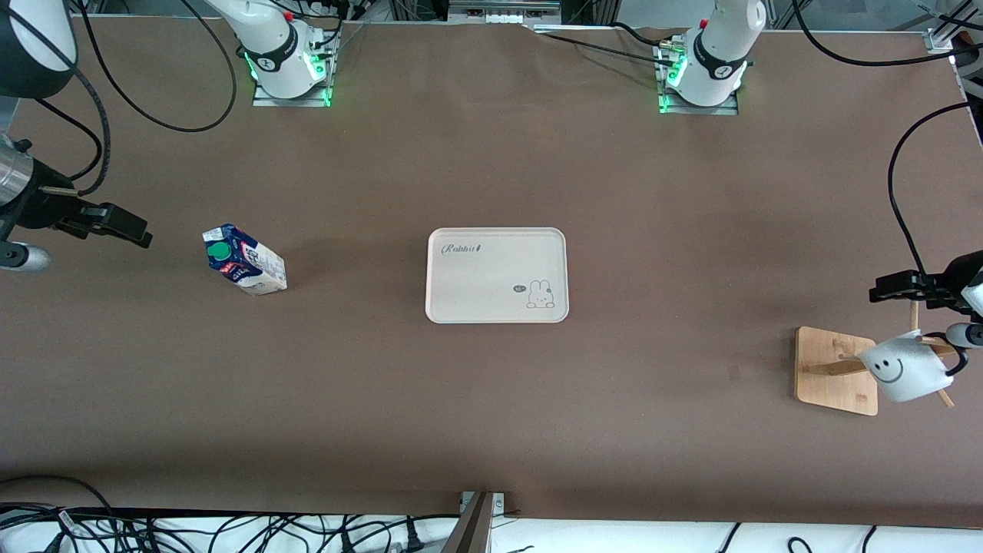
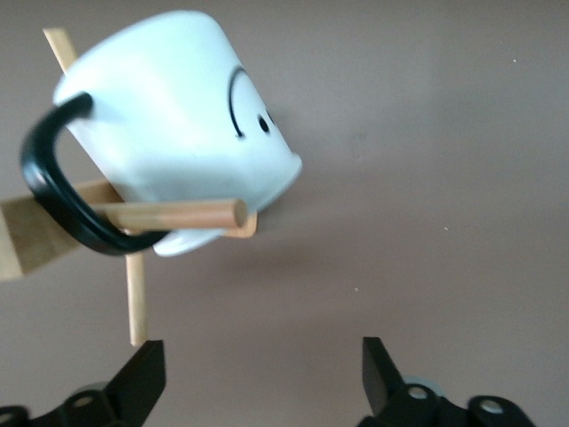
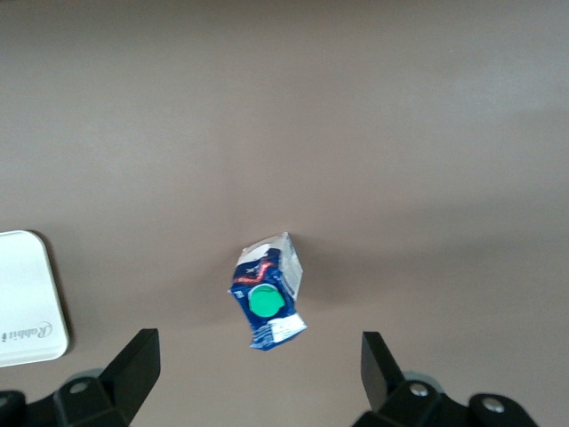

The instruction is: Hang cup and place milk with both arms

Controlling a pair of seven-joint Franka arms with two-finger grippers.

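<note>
Cup [image 1: 905,372] hangs on the wooden rack [image 1: 837,371], left gripper [image 1: 895,289] released above it; right gripper [image 1: 127,228] (spread, empty) should drop squarely over the upright milk [image 1: 244,259]

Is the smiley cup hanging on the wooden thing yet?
Yes. The white smiley-face cup hangs tilted, its black loop handle hooked over a peg of the wooden rack.

The milk [image 1: 244,259] stands on the brown table [image 1: 491,399] toward the right arm's end, at about nine o'clock from the cream tray [image 1: 498,274], well apart from it. Out at four o'clock from the tray, the cup [image 1: 905,369] hangs smiley-side out on the wooden rack [image 1: 837,370]. The right gripper [image 1: 115,223] hovers at nine o'clock from the milk, and the left gripper [image 1: 902,287] sits just above the cup at twelve o'clock.
</note>
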